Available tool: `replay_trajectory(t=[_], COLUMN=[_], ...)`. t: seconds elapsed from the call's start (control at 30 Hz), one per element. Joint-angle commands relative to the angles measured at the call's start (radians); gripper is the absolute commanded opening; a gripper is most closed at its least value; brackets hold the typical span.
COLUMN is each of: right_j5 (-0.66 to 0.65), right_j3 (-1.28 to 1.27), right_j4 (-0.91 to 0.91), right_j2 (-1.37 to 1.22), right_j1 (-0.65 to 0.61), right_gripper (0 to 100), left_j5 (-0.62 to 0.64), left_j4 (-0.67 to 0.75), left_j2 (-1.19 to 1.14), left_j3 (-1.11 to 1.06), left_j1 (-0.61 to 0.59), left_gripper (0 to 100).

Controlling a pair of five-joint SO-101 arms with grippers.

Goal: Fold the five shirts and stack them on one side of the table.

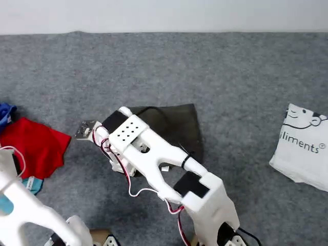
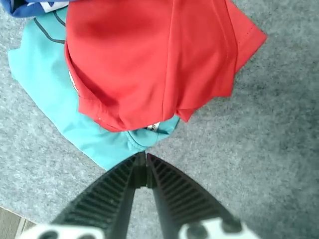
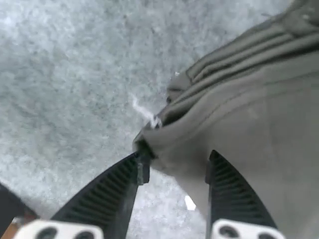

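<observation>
A folded dark olive shirt (image 1: 177, 125) lies mid-table, partly under my right arm. My right gripper (image 3: 177, 164) is open, its fingers either side of a thick bunched corner of the olive shirt (image 3: 249, 114), low over the carpet. From above, the right gripper (image 1: 88, 131) sits at the shirt's left side. A red shirt (image 1: 36, 146) lies on a teal shirt (image 1: 32, 184) at the table's left, with a blue shirt (image 1: 5, 114) behind. My left gripper (image 2: 146, 162) is shut and empty, just short of the teal shirt (image 2: 50, 84) and red shirt (image 2: 149, 59).
A white plastic bag with dark print lies at the right edge. Grey carpet (image 1: 154, 66) covers the table, bare across the back. The left arm (image 1: 20, 205) rises from the front left corner. A white wall runs along the far edge.
</observation>
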State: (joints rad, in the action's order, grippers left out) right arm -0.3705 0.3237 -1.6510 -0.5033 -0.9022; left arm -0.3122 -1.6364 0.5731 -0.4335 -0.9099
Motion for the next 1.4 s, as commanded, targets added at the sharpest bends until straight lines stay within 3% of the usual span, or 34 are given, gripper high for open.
replay_trajectory(t=[0.0, 0.37, 0.6, 0.9, 1.0, 1.17, 1.37], right_j5=[0.009, 0.003, 0.002, -0.091, -0.092, -0.118, -0.12], right_j3=[0.114, 0.287, 0.287, 0.311, 0.362, 0.503, 0.571], right_j4=[0.001, -0.004, -0.005, -0.077, -0.097, -0.122, -0.114], right_j2=[-0.027, -0.136, -0.162, -0.137, -0.11, -0.093, -0.096], right_j1=[-0.008, -0.004, 0.018, 0.101, 0.165, 0.269, 0.338], right_gripper=[19.0, 18.5, 2.8, 1.0, 1.0, 1.0, 1.0], left_j5=[0.003, 0.002, 0.002, 0.002, 0.002, 0.034, 0.087], left_j4=[0.02, 0.034, 0.052, 0.055, 0.037, -0.006, 0.061], left_j2=[0.026, 0.026, 0.026, 0.026, 0.028, 0.021, 0.017], left_j3=[0.008, 0.008, 0.005, 0.01, 0.013, 0.01, 0.005], left_j1=[0.006, 0.006, 0.006, 0.023, 0.11, 0.362, 0.62], left_gripper=[1, 1, 1, 1, 1, 1, 1])
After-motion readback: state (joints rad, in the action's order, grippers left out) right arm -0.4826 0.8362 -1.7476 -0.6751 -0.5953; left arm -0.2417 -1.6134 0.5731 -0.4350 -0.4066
